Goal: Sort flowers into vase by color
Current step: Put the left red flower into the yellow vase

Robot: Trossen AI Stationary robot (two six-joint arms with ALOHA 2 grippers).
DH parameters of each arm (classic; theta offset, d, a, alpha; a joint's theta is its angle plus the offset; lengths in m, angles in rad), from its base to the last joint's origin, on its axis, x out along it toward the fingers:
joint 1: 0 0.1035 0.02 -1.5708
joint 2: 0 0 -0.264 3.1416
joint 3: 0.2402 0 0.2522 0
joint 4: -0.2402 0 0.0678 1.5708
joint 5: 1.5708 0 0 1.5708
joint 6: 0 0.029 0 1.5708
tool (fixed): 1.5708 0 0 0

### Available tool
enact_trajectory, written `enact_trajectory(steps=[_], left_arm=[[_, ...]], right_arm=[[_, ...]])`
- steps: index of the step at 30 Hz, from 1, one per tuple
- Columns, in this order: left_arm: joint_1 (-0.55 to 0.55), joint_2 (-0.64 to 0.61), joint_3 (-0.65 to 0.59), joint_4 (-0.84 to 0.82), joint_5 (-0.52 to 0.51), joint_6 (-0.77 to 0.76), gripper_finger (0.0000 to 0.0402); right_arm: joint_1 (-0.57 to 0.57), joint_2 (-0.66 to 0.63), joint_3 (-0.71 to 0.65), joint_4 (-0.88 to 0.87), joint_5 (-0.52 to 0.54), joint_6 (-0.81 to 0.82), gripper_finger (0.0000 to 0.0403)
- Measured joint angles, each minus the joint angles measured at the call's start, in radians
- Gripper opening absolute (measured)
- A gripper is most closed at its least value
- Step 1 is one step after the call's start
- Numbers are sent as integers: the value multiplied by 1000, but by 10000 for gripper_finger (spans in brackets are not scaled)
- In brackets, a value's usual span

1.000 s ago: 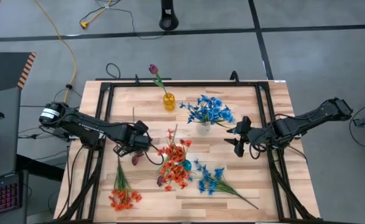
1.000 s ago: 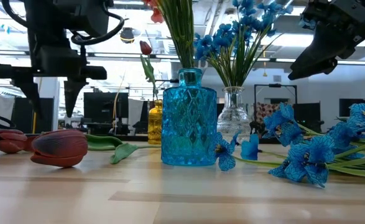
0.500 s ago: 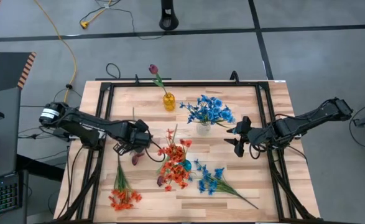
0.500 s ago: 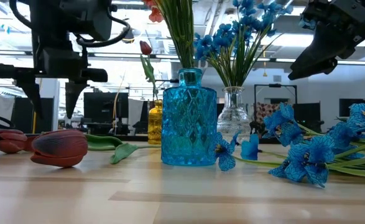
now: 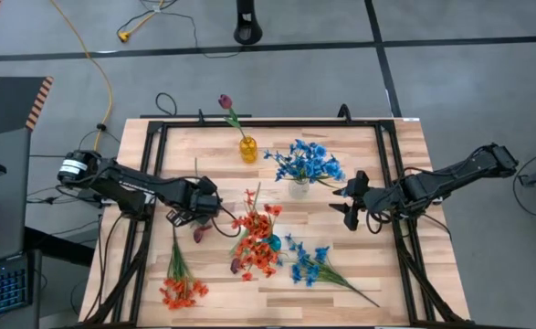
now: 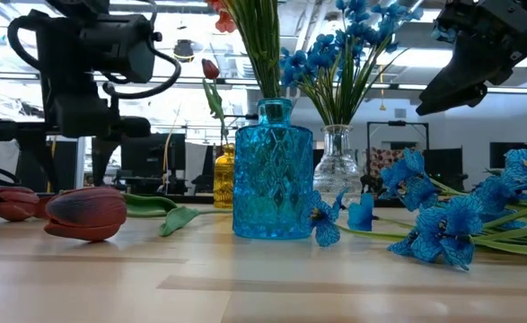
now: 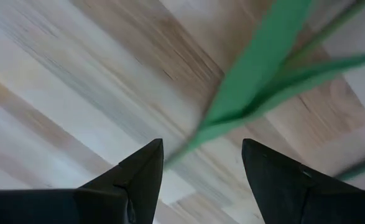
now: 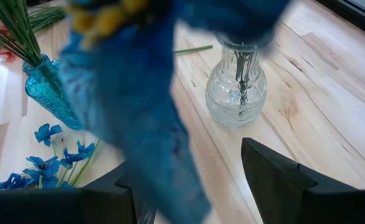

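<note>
- The faceted blue glass vase [image 5: 269, 245] stands mid-worktop, holding orange-red blossom sprays [image 5: 257, 239].
- Left tool [image 5: 178, 219] hovers left of that vase, fingers apart and empty, over a green leaf [image 7: 257, 81] (a dark maroon tulip bud [image 6: 85, 213] lies nearby).
- Right tool [image 5: 350, 212] hangs right of the vase, parted, gripping nothing.
- Loose bright blue flower spray [image 5: 311, 265] lies right of the vase.
</note>
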Motion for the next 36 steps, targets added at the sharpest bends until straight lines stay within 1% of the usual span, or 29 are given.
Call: enact_trajectory(steps=[2, 5, 9, 14, 19, 22, 27, 30, 36], left_arm=[[0, 0, 0, 8, -5, 0, 208], [0, 0, 0, 11, 21, 1, 208], [0, 0, 0, 12, 30, 15, 208], [21, 1, 0, 19, 38, 15, 208], [49, 68, 0, 24, 39, 16, 208], [50, 137, 1, 51, 19, 11, 208], [47, 205, 18, 37, 8, -4, 204], [43, 209, 27, 27, 12, 0, 180], [39, 193, 46, 26, 15, -28, 89]], right_arm=[[0, 0, 0, 0, 0, 0, 240], [0, 0, 0, 0, 0, 0, 240], [0, 0, 0, 0, 0, 0, 240], [0, 0, 0, 0, 0, 0, 240], [0, 0, 0, 1, 0, 0, 240], [0, 0, 0, 1, 0, 0, 240], [0, 0, 0, 1, 0, 0, 240], [0, 0, 0, 1, 0, 0, 240], [0, 0, 0, 1, 0, 0, 240]])
